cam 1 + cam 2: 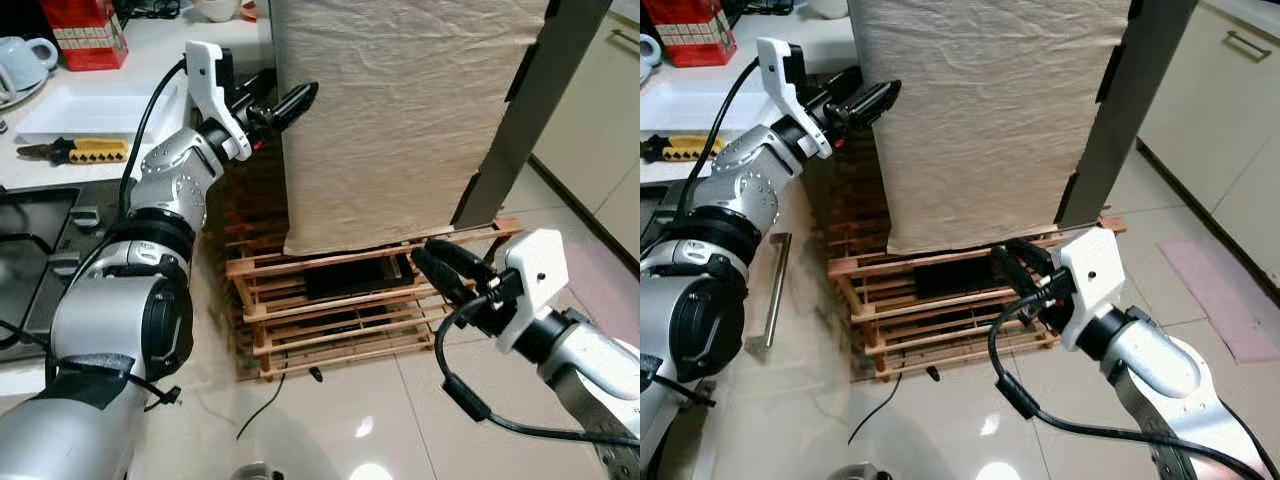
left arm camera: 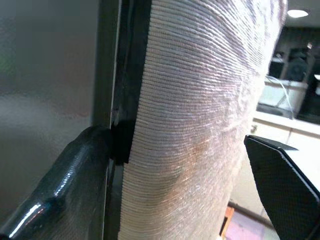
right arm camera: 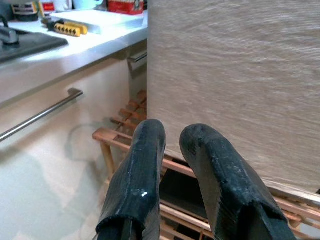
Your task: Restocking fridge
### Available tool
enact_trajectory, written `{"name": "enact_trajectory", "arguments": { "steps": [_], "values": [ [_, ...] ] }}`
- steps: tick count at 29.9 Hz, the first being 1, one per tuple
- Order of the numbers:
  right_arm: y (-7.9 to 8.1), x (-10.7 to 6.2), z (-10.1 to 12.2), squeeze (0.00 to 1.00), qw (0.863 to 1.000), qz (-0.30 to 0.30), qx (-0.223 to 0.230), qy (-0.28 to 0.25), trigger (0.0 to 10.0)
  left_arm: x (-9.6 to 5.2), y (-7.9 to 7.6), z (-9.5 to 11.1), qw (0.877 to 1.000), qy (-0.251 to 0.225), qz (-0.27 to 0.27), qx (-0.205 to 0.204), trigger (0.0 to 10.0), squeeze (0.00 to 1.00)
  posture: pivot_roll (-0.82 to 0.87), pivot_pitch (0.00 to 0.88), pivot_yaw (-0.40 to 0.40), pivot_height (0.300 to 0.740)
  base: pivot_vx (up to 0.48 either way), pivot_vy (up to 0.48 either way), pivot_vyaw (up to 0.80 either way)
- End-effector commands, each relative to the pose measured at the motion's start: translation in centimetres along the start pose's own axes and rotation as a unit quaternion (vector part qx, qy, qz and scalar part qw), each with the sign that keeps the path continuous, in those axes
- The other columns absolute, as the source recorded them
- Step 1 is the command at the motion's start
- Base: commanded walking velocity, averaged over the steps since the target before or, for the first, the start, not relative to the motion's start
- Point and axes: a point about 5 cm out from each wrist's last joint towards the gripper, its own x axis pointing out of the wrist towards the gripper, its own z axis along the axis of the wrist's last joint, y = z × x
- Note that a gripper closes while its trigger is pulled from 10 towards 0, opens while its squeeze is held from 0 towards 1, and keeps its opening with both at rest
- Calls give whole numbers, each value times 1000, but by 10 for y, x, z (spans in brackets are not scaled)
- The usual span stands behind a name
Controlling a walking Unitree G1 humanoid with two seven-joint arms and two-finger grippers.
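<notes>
The fridge (image 1: 400,120) stands on a wooden pallet (image 1: 330,320), its front draped in beige cloth. My left gripper (image 1: 290,103) is raised at the fridge's upper left edge. It is open and straddles that edge: in the left wrist view one finger (image 2: 65,175) presses on the dark seam beside the cloth and the other finger (image 2: 285,185) stands off in front. My right gripper (image 1: 440,265) hangs low by the fridge's bottom right corner, just above the pallet, fingers (image 3: 145,165) close together with nothing between them.
A counter (image 1: 150,60) on the left carries a white tray (image 1: 90,110), a yellow-handled tool (image 1: 75,150), a red box (image 1: 85,30) and cups (image 1: 25,55). A stove top (image 1: 30,230) lies nearer. A dark edge shows at the fridge's right. Cabinets (image 1: 600,120) line the right.
</notes>
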Motion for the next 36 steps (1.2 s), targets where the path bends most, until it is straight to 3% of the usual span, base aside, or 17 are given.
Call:
{"name": "enact_trajectory", "arguments": {
  "steps": [1, 4, 8, 11, 13, 16, 17, 20, 22, 23, 29, 30, 31, 32, 33, 34, 36],
  "values": [
    [1, -2, 4, 0, 1000, 9, -6, -4, 10000, 11, -16, -7, 997, 35, -73, 16, 10000, 0, -112, 33, 29, 740, 0, 0, 0],
    [2, -1, 3, 0, 1000, 14, -4, -4, 10000, 12, -23, -13, 991, 61, -116, 30, 10000, 0, -111, 33, 28, 740, 0, 0, 0],
    [7, 0, 0, 0, 999, 34, -7, 7, 10000, 8, -35, -22, 971, 108, -208, 45, 10000, 0, -108, 34, 27, 740, 0, 0, 0],
    [8, 1, -8, 0, 998, 48, -18, 43, 10000, 5, -47, -21, 945, 124, -300, 34, 10000, 0, -100, 35, 22, 740, 0, 0, 0],
    [8, 1, -8, 0, 998, 48, -18, 43, 10000, 5, -47, -21, 945, 124, -300, 34, 10000, 0, -100, 35, 22, 740, 0, 0, 0],
    [12, -3, -28, 0, 991, 69, -30, 108, 10000, -7, -75, -1, 900, 93, -424, -45, 10000, 0, -92, 34, 15, 740, 0, 0, 0],
    [14, -10, -38, 0, 986, 81, -33, 140, 10000, -16, -87, 8, 877, 79, -467, -78, 10000, 0, -92, 34, 15, 740, 0, 0, 0],
    [17, -23, -45, 0, 983, 90, -25, 159, 10000, -22, -85, 12, 881, 66, -460, -86, 10000, 0, -74, 29, 8, 740, 0, 0, 0],
    [15, -36, -52, 0, 980, 84, -19, 177, 10000, -25, -76, 14, 898, 40, -428, -98, 10000, 0, -75, 28, 9, 740, 0, 0, 0],
    [11, -44, -58, 0, 979, 67, -12, 193, 10000, -26, -66, 15, 917, 11, -385, -107, 10000, 0, -77, 27, 11, 740, 0, 0, 0],
    [-2, -46, -105, 0, 971, 29, 5, 238, 10000, -40, -48, 16, 945, -35, -288, -150, 10000, 0, -79, 26, 15, 740, 0, 0, 0],
    [-4, -50, -112, 0, 968, 28, 6, 248, 10000, -43, -43, 7, 964, -18, -234, -123, 10000, 0, -80, 24, 15, 740, 0, 0, 0],
    [-4, -50, -112, 0, 968, 28, 6, 248, 10000, -43, -43, 7, 964, -18, -234, -123, 10000, 0, -80, 24, 15, 740, 0, 0, 0],
    [-9, -57, -114, 0, 967, 23, 6, 253, 10000, -39, -41, -4, 980, 15, -181, -83, 10000, 0, -82, 21, 14, 740, 0, 0, 0],
    [-9, -57, -114, 0, 967, 23, 6, 253, 10000, -39, -41, -4, 980, 15, -181, -83, 10000, 0, -82, 21, 14, 740, 0, 0, 0],
    [-17, -69, -113, 0, 966, 11, 3, 257, 10000, -32, -41, -17, 992, 56, -110, -34, 10000, 0, -81, 18, 15, 740, 0, 0, 0],
    [-21, -74, -113, 0, 966, 1, 0, 258, 10000, -27, -44, -24, 994, 74, -81, -9, 10000, 0, -82, 17, 16, 740, 0, 0, 0]
  ]
}}
